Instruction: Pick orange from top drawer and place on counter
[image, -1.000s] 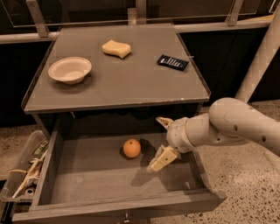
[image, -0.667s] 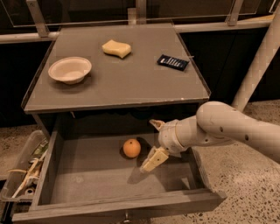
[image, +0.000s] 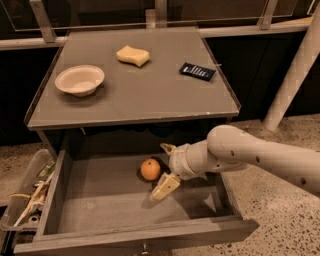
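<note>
The orange (image: 150, 169) lies on the floor of the open top drawer (image: 95, 200), near its middle back. My gripper (image: 165, 167) is inside the drawer just right of the orange, open, with one finger (image: 167, 148) behind the fruit and the other finger (image: 165, 187) in front of it. The orange sits at the mouth of the fingers, not enclosed. The counter (image: 150, 95) is above, over the back of the drawer.
On the counter stand a white bowl (image: 79, 80), a pale yellow sponge (image: 133, 55) and a dark blue packet (image: 197, 71). A bin of clutter (image: 27, 200) stands left of the drawer. A white pillar (image: 295, 65) rises at the right.
My gripper and arm have moved left toward the orange, so the open fingers now flank its right side. The orange has not moved.
</note>
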